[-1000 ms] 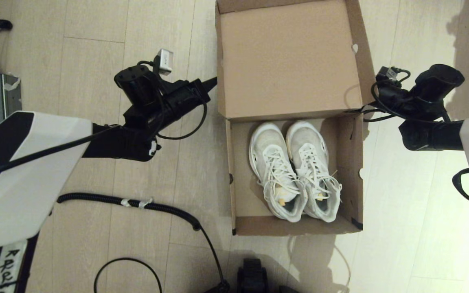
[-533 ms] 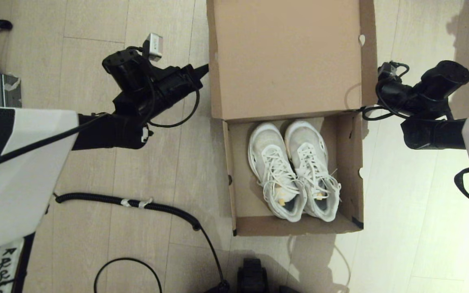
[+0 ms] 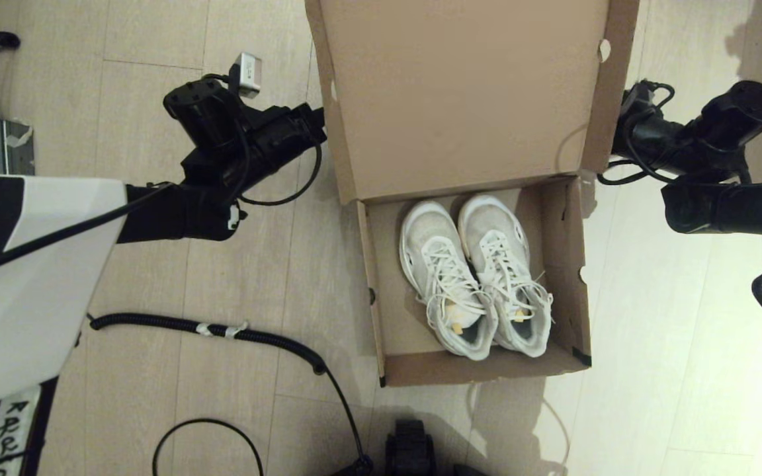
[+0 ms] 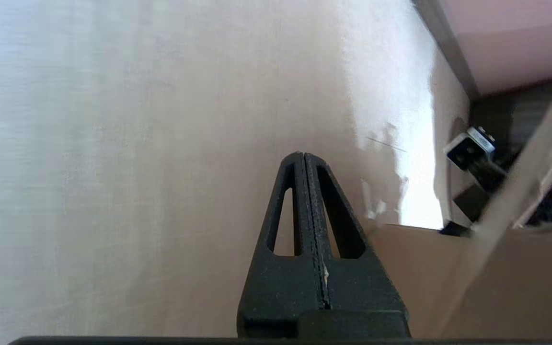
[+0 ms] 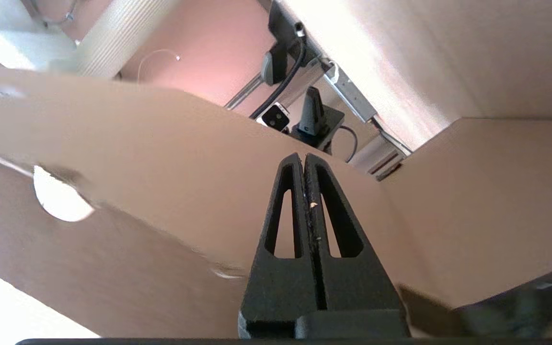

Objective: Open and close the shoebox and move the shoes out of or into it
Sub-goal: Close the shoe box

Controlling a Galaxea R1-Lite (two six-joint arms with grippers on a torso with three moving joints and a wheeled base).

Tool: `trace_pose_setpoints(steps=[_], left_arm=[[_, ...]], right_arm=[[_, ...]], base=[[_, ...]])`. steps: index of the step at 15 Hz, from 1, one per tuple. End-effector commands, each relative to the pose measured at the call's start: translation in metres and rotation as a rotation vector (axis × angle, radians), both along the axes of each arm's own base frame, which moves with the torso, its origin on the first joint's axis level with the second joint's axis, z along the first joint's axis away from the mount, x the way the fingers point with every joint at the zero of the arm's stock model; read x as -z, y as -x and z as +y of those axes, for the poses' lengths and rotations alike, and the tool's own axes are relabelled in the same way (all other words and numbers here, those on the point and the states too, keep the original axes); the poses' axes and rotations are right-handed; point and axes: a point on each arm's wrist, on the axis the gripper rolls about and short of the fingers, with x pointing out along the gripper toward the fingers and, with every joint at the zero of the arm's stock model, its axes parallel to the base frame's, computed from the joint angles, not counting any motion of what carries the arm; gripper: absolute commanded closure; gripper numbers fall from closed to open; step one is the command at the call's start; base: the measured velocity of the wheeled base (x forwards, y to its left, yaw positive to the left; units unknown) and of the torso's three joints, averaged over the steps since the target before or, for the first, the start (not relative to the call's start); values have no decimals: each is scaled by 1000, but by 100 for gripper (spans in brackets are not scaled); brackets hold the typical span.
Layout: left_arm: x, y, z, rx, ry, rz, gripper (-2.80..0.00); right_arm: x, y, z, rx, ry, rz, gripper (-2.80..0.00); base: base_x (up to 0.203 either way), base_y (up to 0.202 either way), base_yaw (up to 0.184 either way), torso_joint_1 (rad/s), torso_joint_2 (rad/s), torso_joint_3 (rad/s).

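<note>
Two arms flank the shoebox (image 3: 480, 311), which sits on the pale wood floor (image 3: 156, 264) straight ahead of the robot with its hinged lid (image 3: 467, 92) raised and tilted toward the camera. The shoes (image 3: 473, 274) lie side by side inside the open base, toes toward the hinge, so the step in hand looks like bringing the lid down to close it. The left gripper (image 3: 318, 122) has its fingers pressed together with nothing between them, its tip at the lid's left side flap; the left wrist view shows the tip (image 4: 303, 160) against the pale floor. The right gripper (image 5: 303, 160) is likewise pinched together on nothing, with brown cardboard of the lid just beyond it; in the head view its tip is hidden behind the lid's right flap (image 3: 609, 99). To close well, both tips should push evenly from the back of the lid so it swings about the hinge without twisting, and the side flaps should be steered outside the base walls rather than onto their edges. The laces stand proud near the heels and could catch under the front flap. A black cable (image 3: 249, 334) lies on the floor on the robot's left, well apart from the box.
</note>
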Motion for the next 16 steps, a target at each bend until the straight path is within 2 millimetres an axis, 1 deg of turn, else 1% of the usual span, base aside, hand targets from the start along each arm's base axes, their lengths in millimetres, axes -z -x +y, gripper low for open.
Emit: trace_pose_setpoints(steps=[1,5,7,9,12,16], left_arm=[[-3,3,-2,17,0,-8,0],[-19,18,-15,60,10,-40,0],[-35,31,-20,100,50,-38,0],[-49,43,-21,126,80,-44,0],[-70,60,-18,140,101,-81,0],[-94,84,-18,172,130,-121,0]], right_arm=[[-11,7,0,-9,4,-17,0],[-34,24,2,-28,17,-53,0],[-43,31,2,-36,16,-58,0],[-50,37,3,-36,18,-72,0],[-62,46,4,-40,15,-85,0],[-84,68,2,-40,12,-112,0]], base=[[0,0,0,0,0,0],[0,0,0,0,0,0],[0,0,0,0,0,0],[0,0,0,0,0,0],[0,0,0,0,0,0],[0,0,0,0,0,0]])
